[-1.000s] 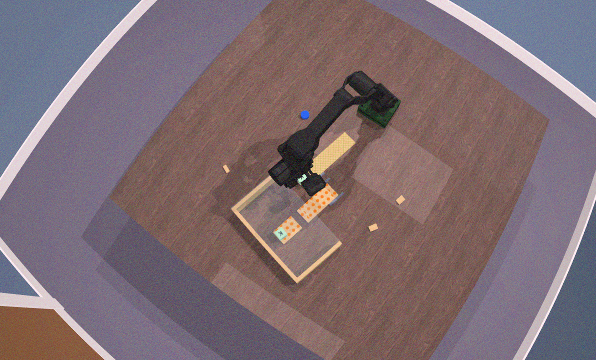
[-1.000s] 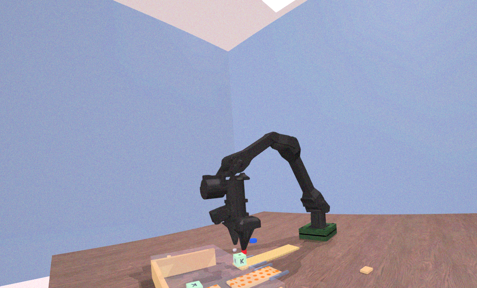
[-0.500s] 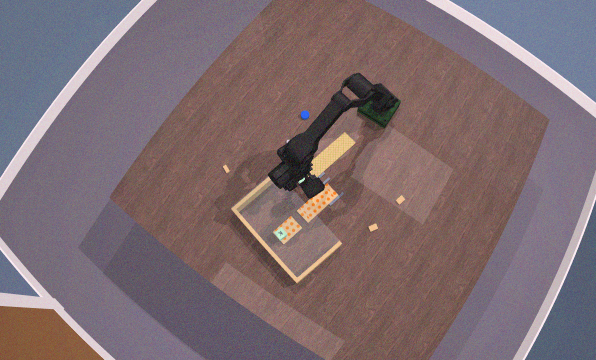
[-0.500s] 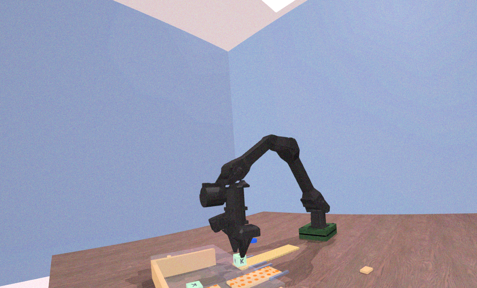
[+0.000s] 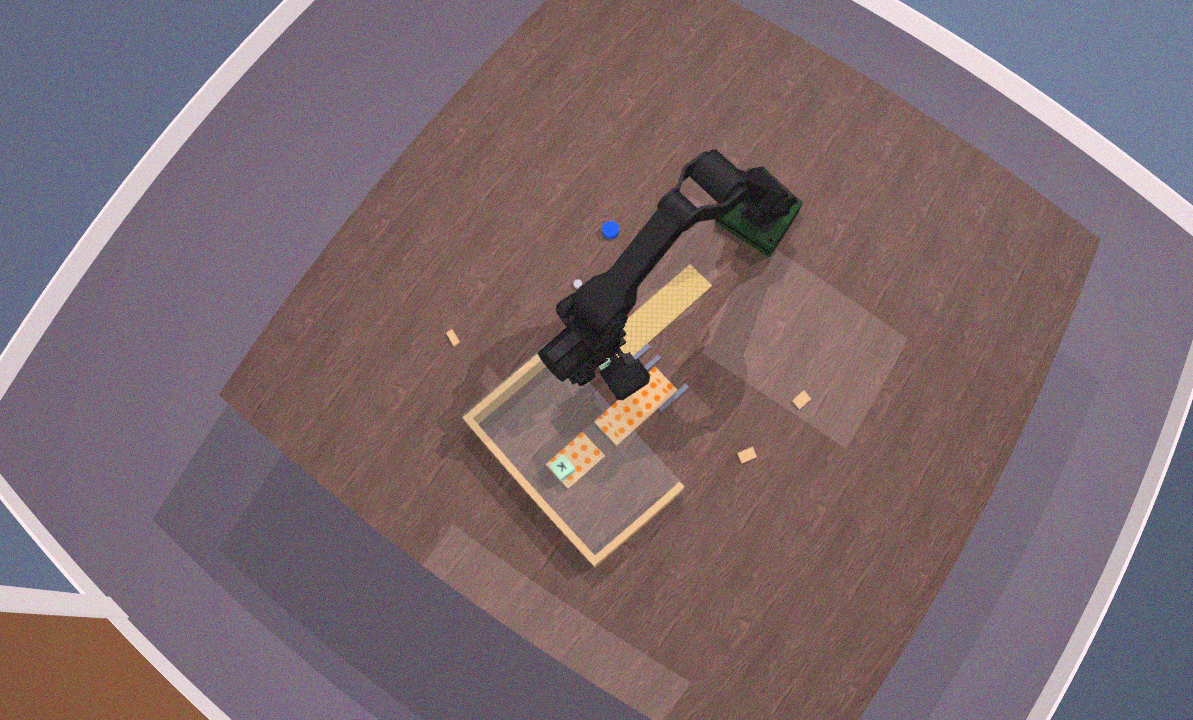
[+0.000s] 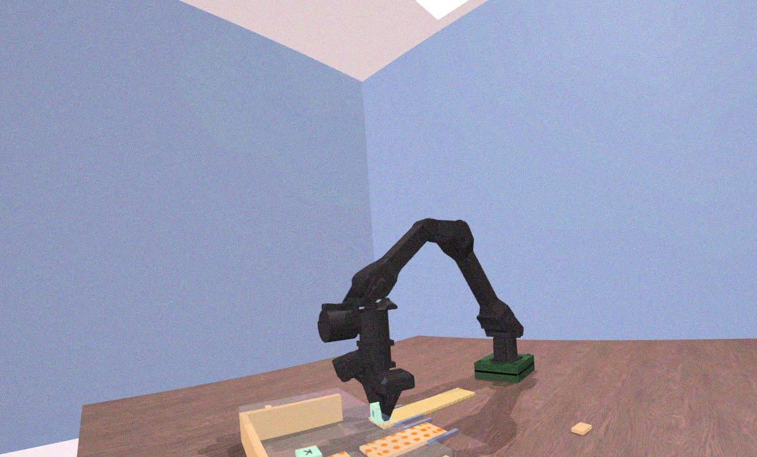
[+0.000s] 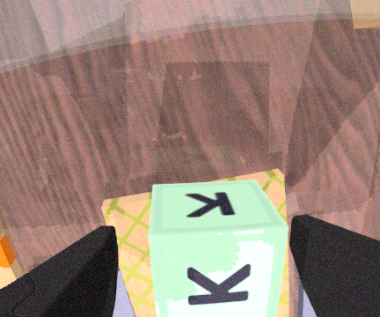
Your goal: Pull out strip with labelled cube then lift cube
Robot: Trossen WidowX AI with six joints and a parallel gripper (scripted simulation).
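Observation:
A mint-green cube marked K (image 7: 214, 253) (image 6: 377, 409) stands on the end of the yellow lattice strip (image 7: 126, 224) (image 5: 672, 304) (image 6: 432, 404), just outside the wooden frame (image 5: 528, 488) (image 6: 290, 417). My gripper (image 7: 206, 236) (image 6: 382, 412) (image 5: 613, 367) is low over this cube with one finger on each side. The fingers are partly open; a gap shows on the left side. In the overhead view the arm hides the cube. The orange dotted strip lies in two pieces (image 5: 636, 407) (image 5: 578, 454). A second K cube (image 5: 561, 466) (image 6: 307, 452) sits on the inner piece inside the frame.
Grey guide rails (image 5: 676, 394) (image 6: 443, 436) flank the strips at the frame's open side. Small tan blocks (image 5: 452, 336) (image 5: 800, 399) (image 5: 746, 454) lie scattered on the table. A blue disc (image 5: 610, 229) sits beside the arm. The green arm base (image 5: 761, 223) (image 6: 504, 366) stands beyond the strips.

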